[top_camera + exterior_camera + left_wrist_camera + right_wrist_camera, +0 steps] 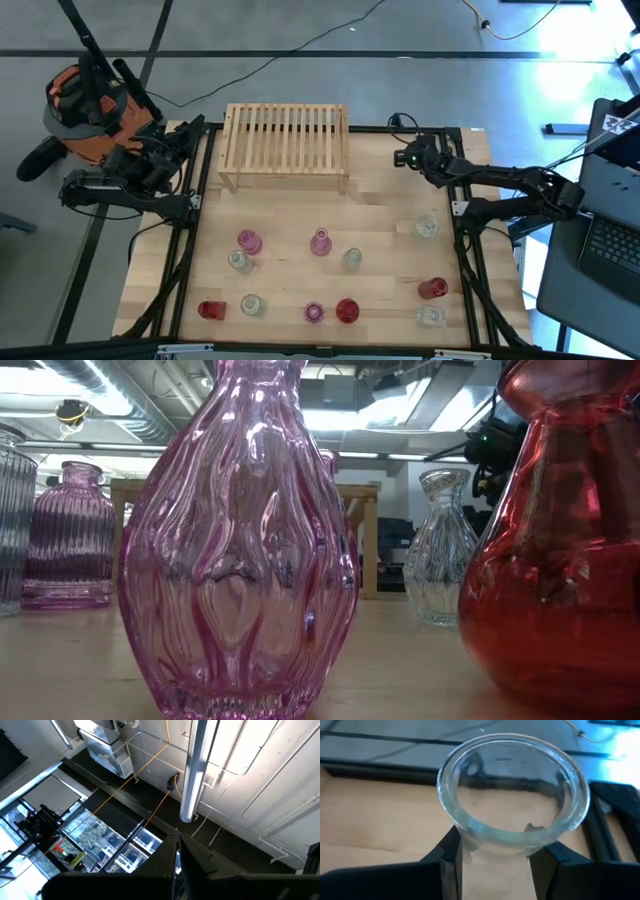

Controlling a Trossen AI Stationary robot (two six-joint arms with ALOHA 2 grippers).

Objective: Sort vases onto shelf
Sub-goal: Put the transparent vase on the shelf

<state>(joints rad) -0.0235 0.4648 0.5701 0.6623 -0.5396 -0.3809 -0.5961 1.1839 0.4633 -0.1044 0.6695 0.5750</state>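
Your left gripper is sitting folded back at the table's left edge, fingers pressed together on nothing, its wrist camera pointing up at the ceiling. Next, the wooden shelf is standing bare at the table's far middle, while the pink, red and clear vases are spreading across the near half. Over at the right, your right gripper is clamping the neck of a clear glass vase, a finger on either side just below the wide rim, with the arm reaching in low from the right edge
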